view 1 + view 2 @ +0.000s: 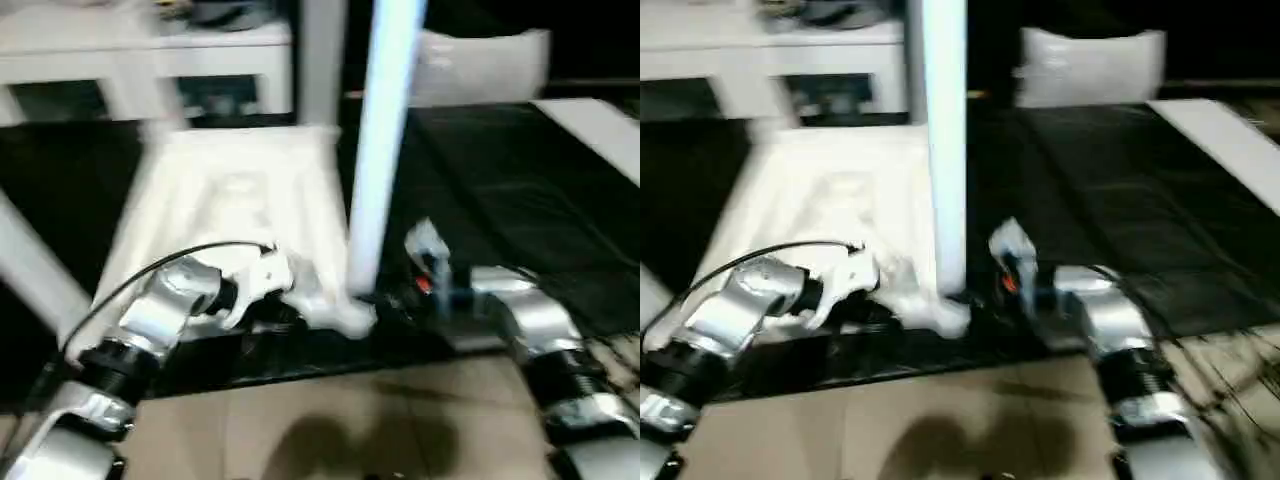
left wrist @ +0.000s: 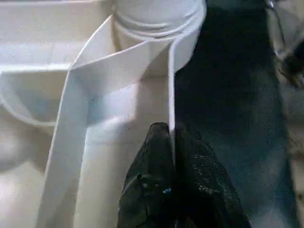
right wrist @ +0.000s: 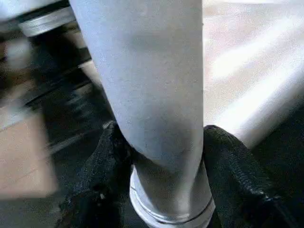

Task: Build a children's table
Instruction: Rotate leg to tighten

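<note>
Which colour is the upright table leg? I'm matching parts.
White, like the tabletop; the leg shows best in the right wrist view.

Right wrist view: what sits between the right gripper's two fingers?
The table leg: its lower end stands between the right gripper's black fingers, one on each side. Nothing else lies in that gap.

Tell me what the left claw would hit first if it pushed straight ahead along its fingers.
Probably the corner socket holding the upright leg; the left claw points along the tabletop's rim wall toward it.
</note>
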{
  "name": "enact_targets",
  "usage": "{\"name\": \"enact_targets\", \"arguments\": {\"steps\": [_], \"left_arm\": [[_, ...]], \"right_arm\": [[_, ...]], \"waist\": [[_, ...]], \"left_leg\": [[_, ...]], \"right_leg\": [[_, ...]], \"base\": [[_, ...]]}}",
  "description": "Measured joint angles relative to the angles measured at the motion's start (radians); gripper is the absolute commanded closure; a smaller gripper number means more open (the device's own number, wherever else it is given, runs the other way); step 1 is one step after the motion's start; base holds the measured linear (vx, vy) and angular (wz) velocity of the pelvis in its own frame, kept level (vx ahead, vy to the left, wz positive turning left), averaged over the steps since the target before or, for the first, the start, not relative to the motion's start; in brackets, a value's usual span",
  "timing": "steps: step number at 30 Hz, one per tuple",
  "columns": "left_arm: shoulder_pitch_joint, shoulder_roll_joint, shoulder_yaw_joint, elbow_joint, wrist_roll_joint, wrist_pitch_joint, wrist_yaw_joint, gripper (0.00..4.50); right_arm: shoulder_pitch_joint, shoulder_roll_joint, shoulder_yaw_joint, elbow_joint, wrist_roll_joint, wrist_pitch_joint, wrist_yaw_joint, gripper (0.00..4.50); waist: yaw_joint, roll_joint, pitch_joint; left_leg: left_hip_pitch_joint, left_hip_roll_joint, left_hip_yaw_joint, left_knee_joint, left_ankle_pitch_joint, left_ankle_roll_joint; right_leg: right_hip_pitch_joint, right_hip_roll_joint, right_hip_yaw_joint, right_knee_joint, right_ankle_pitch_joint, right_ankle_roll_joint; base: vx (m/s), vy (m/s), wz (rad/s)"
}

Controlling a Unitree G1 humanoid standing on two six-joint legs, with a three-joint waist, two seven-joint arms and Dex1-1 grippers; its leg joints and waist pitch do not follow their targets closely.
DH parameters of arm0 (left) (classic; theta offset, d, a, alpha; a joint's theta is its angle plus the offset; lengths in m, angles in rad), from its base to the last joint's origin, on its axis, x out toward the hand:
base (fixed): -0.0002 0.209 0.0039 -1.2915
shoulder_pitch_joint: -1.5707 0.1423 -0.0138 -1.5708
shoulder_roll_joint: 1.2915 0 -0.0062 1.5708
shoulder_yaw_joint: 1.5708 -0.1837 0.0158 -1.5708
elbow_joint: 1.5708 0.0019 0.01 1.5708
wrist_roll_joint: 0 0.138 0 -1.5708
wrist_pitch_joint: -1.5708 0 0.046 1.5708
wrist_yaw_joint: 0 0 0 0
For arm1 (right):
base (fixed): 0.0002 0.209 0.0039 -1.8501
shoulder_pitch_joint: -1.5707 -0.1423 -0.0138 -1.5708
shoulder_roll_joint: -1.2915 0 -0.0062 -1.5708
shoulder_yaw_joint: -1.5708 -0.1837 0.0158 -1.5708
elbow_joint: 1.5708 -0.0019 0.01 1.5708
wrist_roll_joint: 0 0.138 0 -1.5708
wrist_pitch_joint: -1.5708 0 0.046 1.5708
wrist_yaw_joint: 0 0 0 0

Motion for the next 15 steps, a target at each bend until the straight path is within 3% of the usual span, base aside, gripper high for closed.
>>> {"name": "enact_targets", "arguments": {"steps": [1,5,6,8,10,12,15], "left_arm": [[0.001,-0.017,0.007,0.000,0.000,0.023,0.033,4.50],[0.002,-0.062,0.033,0.000,0.022,0.065,0.154,4.50],[0.002,-0.075,0.037,0.000,0.030,0.069,0.176,4.50],[-0.001,-0.102,0.043,0.001,0.046,0.073,0.219,4.50],[-0.008,-0.124,0.040,0.005,0.048,0.073,0.235,4.50],[-0.012,-0.137,0.029,0.003,0.046,0.070,0.232,4.50],[-0.017,-0.134,0.010,0.000,0.042,0.049,0.216,4.50]], "right_arm": [[-0.005,0.017,-0.008,0.004,-0.006,0.012,-0.057,2.57],[-0.029,0.100,-0.040,0.028,-0.027,0.033,-0.252,2.57],[-0.029,0.111,-0.045,0.029,-0.035,0.023,-0.280,2.57],[-0.028,0.136,-0.062,0.041,-0.047,-0.006,-0.337,2.01],[-0.028,0.147,-0.073,0.047,-0.047,-0.025,-0.369,1.81],[-0.027,0.145,-0.078,0.048,-0.047,-0.033,-0.381,1.70],[-0.004,0.126,-0.078,0.024,-0.041,-0.055,-0.351,1.44]], "waist": [[-0.014,0.006,0.002],[-0.043,0.007,0.003],[-0.044,0.008,0.003],[-0.045,0.009,0.003],[-0.043,0.011,0.004],[-0.038,0.011,0.005],[-0.016,0.012,0.004]], "left_leg": [[0.001,0.013,-0.004,-0.001,0.000,0.000],[0.008,0.012,-0.009,-0.002,0.000,0.000],[0.010,0.009,-0.006,-0.002,0.000,0.000],[0.004,0.011,-0.005,-0.001,0.000,0.000],[0.003,0.011,-0.007,-0.002,-0.001,0.000],[0.003,0.010,-0.007,-0.005,-0.001,0.000],[0.002,0.004,-0.007,-0.009,-0.004,-0.001]], "right_leg": [[0.011,0.001,-0.017,-0.016,0.000,0.000],[0.015,-0.001,-0.018,-0.017,0.000,0.000],[0.014,-0.002,-0.022,-0.018,0.000,0.000],[0.014,-0.002,-0.028,-0.018,0.000,0.000],[0.014,-0.003,-0.028,-0.019,0.000,0.000],[0.012,-0.004,-0.022,-0.017,0.002,-0.001],[0.011,-0.003,-0.010,-0.010,0.006,-0.001]], "base": [[0.000,0.000,0.00],[0.000,0.000,0.00],[0.000,0.000,0.00],[0.000,0.000,0.00],[0.000,0.000,0.00],[0.000,0.000,0.00],[0.000,0.000,0.00]]}}
